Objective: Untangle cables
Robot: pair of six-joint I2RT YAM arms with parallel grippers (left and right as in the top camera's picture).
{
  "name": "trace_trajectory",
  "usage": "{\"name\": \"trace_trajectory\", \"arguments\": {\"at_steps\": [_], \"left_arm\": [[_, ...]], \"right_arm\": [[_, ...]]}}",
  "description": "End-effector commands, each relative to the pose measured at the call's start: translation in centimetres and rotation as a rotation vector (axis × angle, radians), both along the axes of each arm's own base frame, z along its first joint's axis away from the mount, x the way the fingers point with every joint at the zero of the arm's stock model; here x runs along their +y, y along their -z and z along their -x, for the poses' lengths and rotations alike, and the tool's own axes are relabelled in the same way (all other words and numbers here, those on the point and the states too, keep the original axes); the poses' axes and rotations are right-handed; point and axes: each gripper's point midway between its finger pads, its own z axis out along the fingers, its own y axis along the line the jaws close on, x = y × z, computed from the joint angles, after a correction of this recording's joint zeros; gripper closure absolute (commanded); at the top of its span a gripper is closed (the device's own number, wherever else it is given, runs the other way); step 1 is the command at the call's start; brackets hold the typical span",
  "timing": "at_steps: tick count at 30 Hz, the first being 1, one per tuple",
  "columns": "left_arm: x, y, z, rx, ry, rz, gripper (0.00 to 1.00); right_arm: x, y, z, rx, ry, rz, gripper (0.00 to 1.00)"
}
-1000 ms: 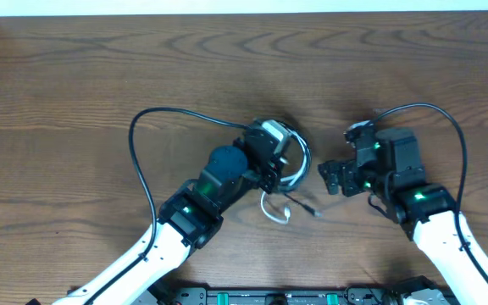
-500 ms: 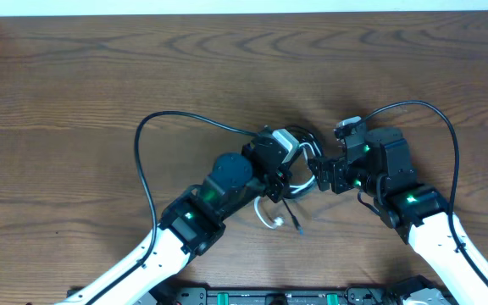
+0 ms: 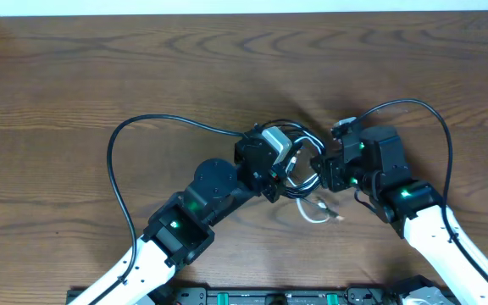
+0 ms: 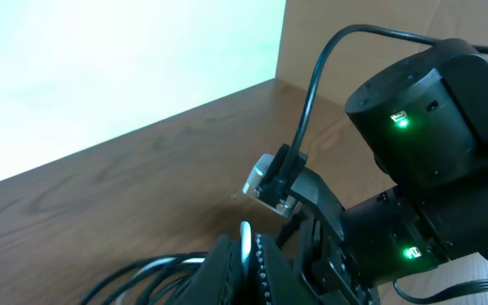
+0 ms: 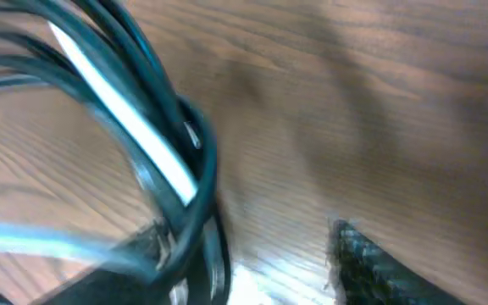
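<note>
The cables (image 3: 302, 180) hang in a loose tangle above mid-desk, squeezed between the two grippers. A loop of the white cable (image 3: 312, 213) and a plug (image 3: 335, 218) trail out toward the near edge. The left gripper (image 3: 285, 163) has its jaws narrow on the bundle, and its wrist view shows a white strand pinched between them (image 4: 246, 241). The right gripper (image 3: 323, 172) is pressed in from the other side. Its blurred wrist view suggests jaws apart, with the black and white strands (image 5: 163, 161) lying against one finger and not clamped.

The step in hand looks like taking a second hold so the tangle can be drawn apart. It would go best if the right gripper closed on one strand only, ideally the white one. A slow pull away from the left would then keep the tangle from tightening.

The desk (image 3: 74, 76) is otherwise bare wood. The main hindrance is crowding: the wrists nearly touch, and each arm's own thick wire (image 3: 121, 152) (image 3: 443, 144) arcs nearby and could be mistaken for a cable or snagged.
</note>
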Motion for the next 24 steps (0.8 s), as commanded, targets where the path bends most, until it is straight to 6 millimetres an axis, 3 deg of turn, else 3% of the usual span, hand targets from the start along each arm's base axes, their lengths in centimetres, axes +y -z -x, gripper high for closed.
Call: {"name": "trace_trajectory", "arguments": {"at_steps": [1,2,3,8,11,13,18,20,24], "left_arm": [[-0.1,-3.0,0.3,-0.032,0.014,0.065,0.93],[-0.1,-2.9,0.3,-0.031,0.014,0.063,0.93],[-0.1,-2.8,0.3,-0.028,0.014,0.061,0.93],[0.0,-1.3,0.3,0.014,0.01,0.018,0.93],[0.2,0.8,0.4,0.056,0.005,-0.055,0.92],[0.3,2.4,0.4,0.079,0.01,-0.115,0.93],[1.8,5.9,-1.4,0.133,-0.115,-0.233,0.91],[2.0,6.9,-2.0,0.146,-0.144,-0.261,0.61],[1.9,8.3,-2.4,0.167,-0.157,-0.291,0.32]], "right_arm": [[0.3,0.1,0.0,0.002,0.006,-0.014,0.71],[0.3,0.0,-0.1,0.001,0.012,-0.018,0.91],[0.3,0.0,-0.1,0.0,0.012,-0.019,0.99],[-0.4,0.0,-0.6,-0.004,0.068,-0.008,0.99],[-0.4,-0.8,-0.8,-0.026,0.077,-0.012,0.99],[-0.4,-2.0,-1.1,-0.059,0.078,-0.024,0.99],[-0.5,-7.6,-1.9,-0.2,0.089,-0.055,0.99],[-0.6,-10.5,-1.6,-0.258,0.078,-0.065,0.99],[-0.9,-14.3,-0.7,-0.324,0.07,-0.082,0.99]]}}
